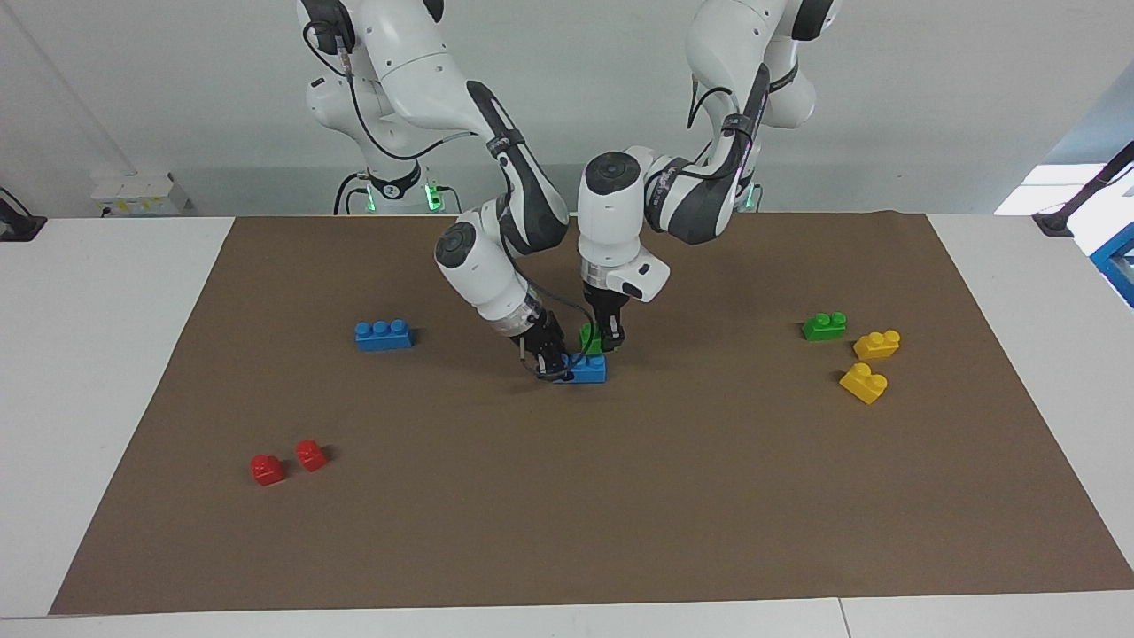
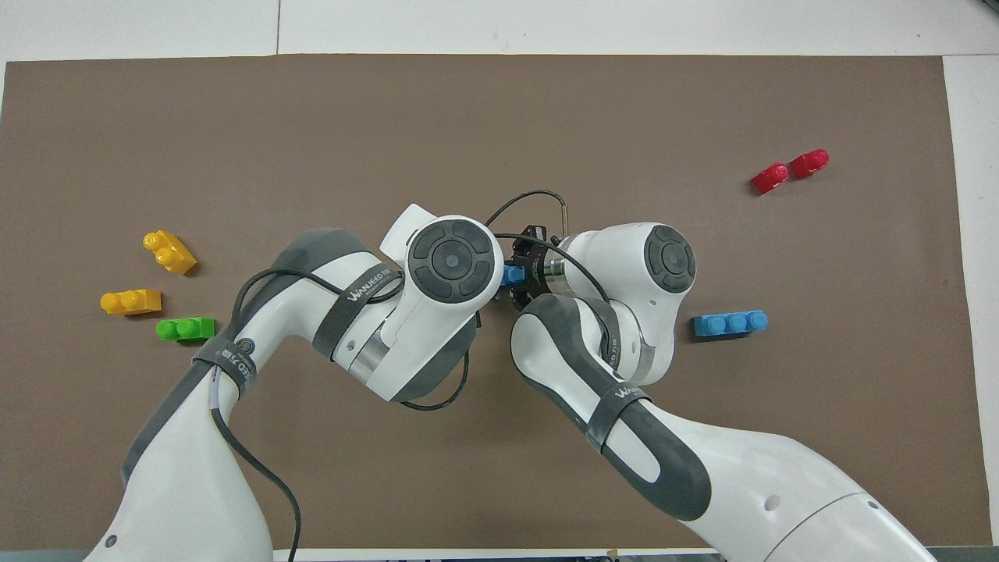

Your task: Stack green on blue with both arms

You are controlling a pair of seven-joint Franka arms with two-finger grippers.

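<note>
Green brick (image 1: 590, 338) half hidden by left pincer (image 1: 611, 341) closed on it, held above blue brick (image 1: 586, 369) gripped by right pincer (image 1: 549, 365).

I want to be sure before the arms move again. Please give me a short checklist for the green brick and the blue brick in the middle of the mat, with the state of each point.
1. Left gripper shut on the small green plastic two-stud brick: ok.
2. Right gripper shut on the long blue plastic three-stud brick at its end: ok.
3. That blue brick rests on the brown mat: ok.
4. Green brick is held above the blue brick: ok.
5. Studs fully pressed together: not yet.
6. Spare green brick, spare blue brick, yellow bricks and red bricks lie well apart from both grippers: ok.
</note>
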